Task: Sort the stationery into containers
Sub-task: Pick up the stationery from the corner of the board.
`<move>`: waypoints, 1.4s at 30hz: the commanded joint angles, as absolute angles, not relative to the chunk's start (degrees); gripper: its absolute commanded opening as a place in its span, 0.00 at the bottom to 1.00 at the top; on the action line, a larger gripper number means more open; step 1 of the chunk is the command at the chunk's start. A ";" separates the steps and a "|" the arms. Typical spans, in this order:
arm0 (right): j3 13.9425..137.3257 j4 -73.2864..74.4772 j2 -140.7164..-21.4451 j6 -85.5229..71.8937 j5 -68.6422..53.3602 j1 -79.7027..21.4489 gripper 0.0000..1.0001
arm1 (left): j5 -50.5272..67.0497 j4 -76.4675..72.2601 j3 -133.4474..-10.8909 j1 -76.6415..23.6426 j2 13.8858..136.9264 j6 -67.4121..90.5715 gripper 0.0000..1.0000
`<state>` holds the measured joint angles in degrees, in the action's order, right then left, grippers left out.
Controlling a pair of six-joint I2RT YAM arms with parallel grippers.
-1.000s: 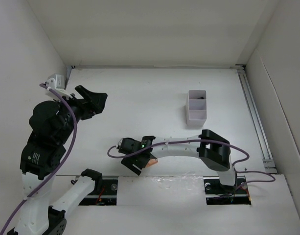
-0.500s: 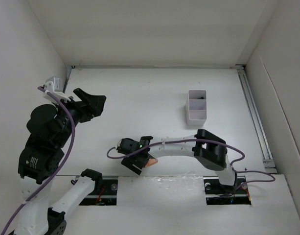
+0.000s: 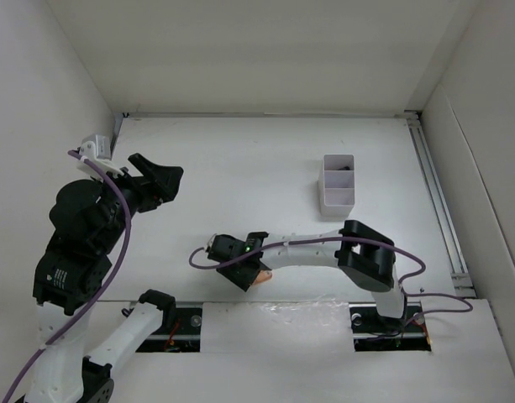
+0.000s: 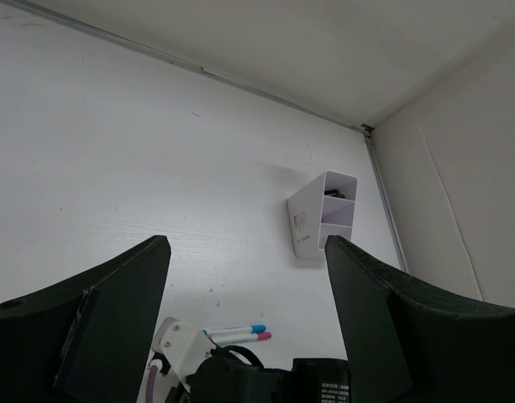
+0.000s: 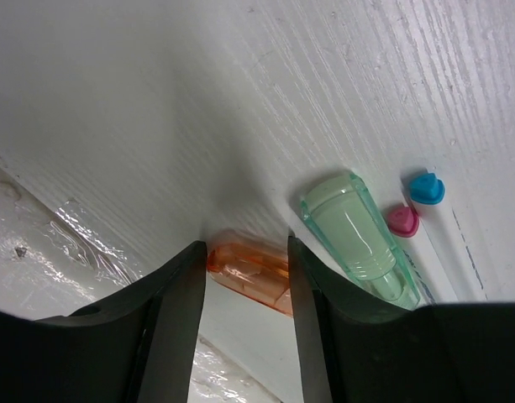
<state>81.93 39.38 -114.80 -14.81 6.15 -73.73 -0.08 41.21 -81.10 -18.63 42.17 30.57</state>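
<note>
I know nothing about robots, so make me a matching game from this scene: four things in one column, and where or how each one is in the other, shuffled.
Things:
1. orange translucent marker
2. green translucent marker
3. white divided plastic box
4. left gripper

Places or states:
A. held up in the air, open and empty
B. lying between the fingers of the right gripper
C. standing upright, far from both grippers
D. lying next to the pink-capped pen and the blue-capped pen

Pairs: 1-B, 2-D, 3-C, 4-A
</note>
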 commanded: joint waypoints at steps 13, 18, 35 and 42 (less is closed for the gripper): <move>78.32 41.31 -111.97 -16.00 5.27 -72.87 0.68 | 0.18 39.02 -80.16 -18.54 41.84 30.06 0.72; 76.99 40.25 -111.97 -16.00 5.27 -72.86 0.52 | 0.18 39.02 -80.16 -18.54 41.84 30.06 0.72; 78.05 40.25 -105.39 -20.03 4.66 -71.02 0.19 | 1.23 37.97 -78.57 -18.54 41.84 30.06 0.72; 79.18 39.03 -95.55 -22.50 2.38 -63.49 0.15 | 2.37 36.91 -77.35 -18.54 41.84 30.06 0.72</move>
<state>77.52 40.27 -100.90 -20.53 3.49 -67.90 0.91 39.46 -78.37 -18.63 42.13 30.55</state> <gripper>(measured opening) 0.284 0.720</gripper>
